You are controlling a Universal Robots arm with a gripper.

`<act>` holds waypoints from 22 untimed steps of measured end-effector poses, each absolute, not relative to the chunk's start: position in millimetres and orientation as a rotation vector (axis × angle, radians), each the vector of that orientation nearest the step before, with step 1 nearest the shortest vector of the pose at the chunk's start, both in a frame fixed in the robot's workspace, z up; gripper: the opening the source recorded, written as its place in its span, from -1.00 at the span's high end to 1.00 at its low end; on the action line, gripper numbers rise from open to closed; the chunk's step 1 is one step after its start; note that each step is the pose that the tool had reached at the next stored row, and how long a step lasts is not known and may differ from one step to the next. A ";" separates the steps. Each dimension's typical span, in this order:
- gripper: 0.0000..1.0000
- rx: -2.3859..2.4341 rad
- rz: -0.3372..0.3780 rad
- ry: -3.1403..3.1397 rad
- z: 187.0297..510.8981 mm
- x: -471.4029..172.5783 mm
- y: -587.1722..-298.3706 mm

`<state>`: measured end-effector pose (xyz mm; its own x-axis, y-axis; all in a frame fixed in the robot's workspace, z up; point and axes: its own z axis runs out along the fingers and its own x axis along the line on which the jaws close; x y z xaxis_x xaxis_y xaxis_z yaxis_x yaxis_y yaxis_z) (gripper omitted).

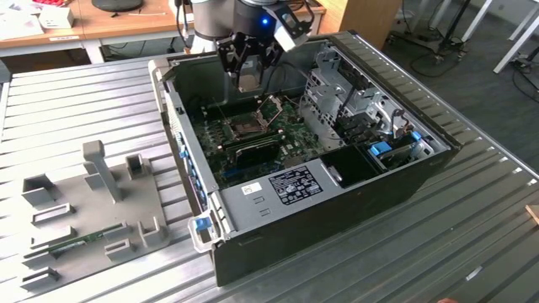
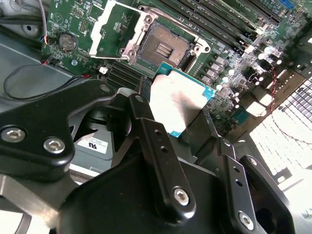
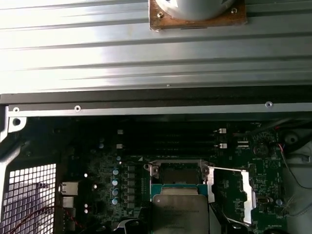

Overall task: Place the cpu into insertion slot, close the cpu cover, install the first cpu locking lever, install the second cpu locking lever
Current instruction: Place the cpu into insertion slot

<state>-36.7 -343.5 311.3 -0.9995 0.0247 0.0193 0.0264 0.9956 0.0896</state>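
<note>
In the exterior view, the gripper (image 1: 249,72) hangs inside the open computer case (image 1: 354,202), clamped on the cpu (image 1: 250,82). The chip is in the air above the insertion slot (image 1: 248,129), and the cpu cover (image 1: 271,107) is swung up beside the slot. In the second wrist view, black fingers (image 2: 146,131) pinch the cpu (image 2: 178,100) by opposite edges over the green circuit board (image 2: 73,19). It is near the bare insertion slot (image 2: 163,48) but apart from it, and the cpu cover (image 2: 109,24) is folded back. In the first wrist view, the cpu (image 3: 179,214) lies close to the insertion slot (image 3: 178,173), with the cpu cover (image 3: 246,195) open alongside.
</note>
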 end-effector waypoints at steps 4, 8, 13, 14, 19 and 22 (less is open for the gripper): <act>-0.08 -0.040 -0.140 -3.120 308.6 -36.7 -343.4; -0.08 -0.040 -0.140 -3.120 308.4 -36.7 -343.5; -0.08 -0.040 -0.141 -3.120 306.9 -36.7 -343.5; -0.08 -0.040 -0.140 -3.120 306.9 -36.8 -343.5; -0.08 -0.040 -0.141 -3.120 305.7 -36.7 -343.5; -0.08 -0.040 -0.141 -3.120 305.1 -36.8 -343.5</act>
